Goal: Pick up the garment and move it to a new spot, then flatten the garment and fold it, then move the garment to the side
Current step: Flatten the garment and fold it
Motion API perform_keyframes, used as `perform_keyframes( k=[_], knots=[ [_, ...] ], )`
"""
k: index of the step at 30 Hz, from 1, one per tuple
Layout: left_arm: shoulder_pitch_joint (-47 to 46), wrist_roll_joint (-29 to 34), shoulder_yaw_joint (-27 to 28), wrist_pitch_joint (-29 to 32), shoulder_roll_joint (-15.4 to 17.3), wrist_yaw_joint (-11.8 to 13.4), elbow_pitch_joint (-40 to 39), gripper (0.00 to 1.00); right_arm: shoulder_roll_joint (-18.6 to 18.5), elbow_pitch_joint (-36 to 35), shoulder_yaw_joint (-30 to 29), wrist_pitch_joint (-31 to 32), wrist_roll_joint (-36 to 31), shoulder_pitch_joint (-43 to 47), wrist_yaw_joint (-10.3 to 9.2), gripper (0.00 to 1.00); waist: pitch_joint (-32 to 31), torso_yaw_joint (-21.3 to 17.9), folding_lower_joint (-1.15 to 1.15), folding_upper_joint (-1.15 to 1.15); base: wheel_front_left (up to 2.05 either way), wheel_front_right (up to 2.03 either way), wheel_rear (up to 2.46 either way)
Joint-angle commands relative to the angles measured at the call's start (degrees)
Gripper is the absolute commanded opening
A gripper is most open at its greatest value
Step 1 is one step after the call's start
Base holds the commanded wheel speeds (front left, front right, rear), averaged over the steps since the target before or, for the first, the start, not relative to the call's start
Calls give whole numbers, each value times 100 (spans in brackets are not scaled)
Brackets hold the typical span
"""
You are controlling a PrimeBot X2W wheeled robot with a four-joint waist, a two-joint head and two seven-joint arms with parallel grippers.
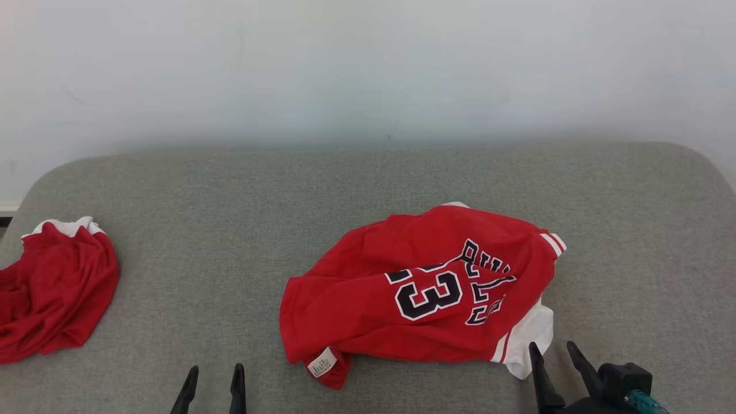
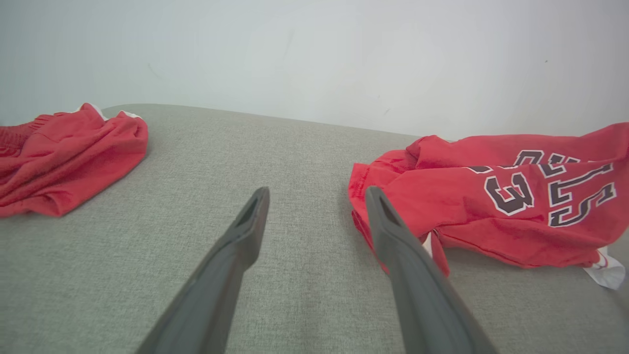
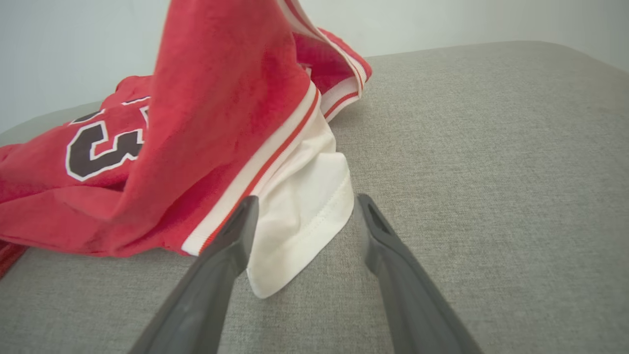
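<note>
– Left gripper (image 1: 215,371): how does it stand?
– Its fingers are spread wide with nothing between them. It sits off the garment's (image 1: 414,287) near left corner, apart from the cloth. A small white label (image 1: 322,364) is turned up at that corner's hem.
– And the right gripper (image 1: 551,351)?
– It is wide as well, and empty. It is at the garment's near right corner, where a white panel (image 1: 532,339) sticks out from under the red. In the right wrist view the corner of that panel lies between the two fingers. One finger is at the striped trim, and whether it touches cannot be told.
– How does the garment itself lie?
– It is crumpled, not flat. It is a red top with dark, white-edged lettering, and the number 23 (image 1: 428,294) faces up. There is red-and-white striped trim at its far right edge. A grey fabric cushion (image 1: 201,230) lies under it and reaches past the garment on every side.
– Anything else around it?
– A second red garment (image 1: 52,287), bunched and with a white edge, lies well apart to the garment's left. Beyond the garment stands a pale wall (image 1: 368,69).
</note>
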Motion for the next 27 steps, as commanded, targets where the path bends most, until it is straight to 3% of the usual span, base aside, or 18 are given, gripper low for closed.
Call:
perform_keyframes(
  k=[1, 10, 11, 12, 15, 18, 27],
  knots=[
    [-38, 30, 2, -20, -5, 6, 11, 100, 23, 80, 22, -2, 0, -56, 3, 100, 9, 53, 0, 0, 0, 0, 0],
    [21, 49, 51, -20, -6, -27, 24, 100, 82, 1542, 122, 8, -31, -568, 3, 99, -23, 233, 0, 0, 0, 0, 0],
    [33, 49, 59, -20, -6, -29, 19, 100, 111, 1646, 165, 9, 11, -587, 3, 45, -25, 230, 0, 0, 0, 0, 0],
    [49, 46, 66, -20, -7, -30, 17, 100, 129, 1740, 223, 11, 54, -604, 3, 0, -28, 223, 0, 0, 0, 0, 0],
    [87, 37, 63, -20, -6, -32, 18, 100, 129, 1820, 296, 7, 269, -672, 3, 0, -34, 183, 0, 0, 0, 0, 0],
    [100, 6, 24, -20, -5, -26, 27, 100, -3, 1390, 340, 1, 456, -448, 3, 0, -59, 132, 0, 0, 0, 0, 0],
    [73, -69, -21, -20, -6, -4, 45, 100, -104, -467, 489, 220, 844, 769, 3, 0, -36, -138, 0, 0, 0, 0, 0]
  ],
)
